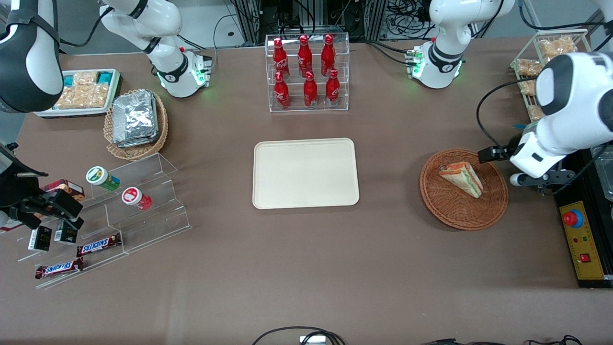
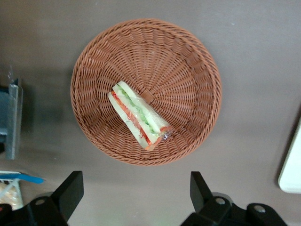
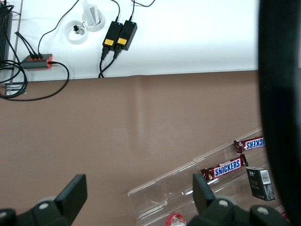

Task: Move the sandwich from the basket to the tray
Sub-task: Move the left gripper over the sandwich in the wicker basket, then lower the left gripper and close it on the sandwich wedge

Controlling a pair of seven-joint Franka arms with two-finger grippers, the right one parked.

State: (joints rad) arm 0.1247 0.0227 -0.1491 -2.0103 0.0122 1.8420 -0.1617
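The sandwich (image 1: 462,178) (image 2: 139,115), a wrapped wedge of white bread with orange, red and green layers, lies on its side in the round reddish-brown wicker basket (image 1: 445,211) (image 2: 188,61). The basket stands toward the working arm's end of the table. My gripper (image 1: 529,181) (image 2: 135,193) hovers above the basket, open, with nothing between its black fingers (image 2: 70,188). The cream tray (image 1: 305,173) lies flat at the table's middle with nothing on it. One edge of the tray (image 2: 292,169) shows in the left wrist view.
An acrylic rack of red bottles (image 1: 307,72) stands farther from the camera than the tray. A yellow control box with a red button (image 1: 582,244) and a wire rack of snacks (image 1: 546,62) sit near the working arm. The foil-packet basket (image 1: 136,123) and a stepped acrylic shelf (image 1: 143,206) lie toward the parked arm's end.
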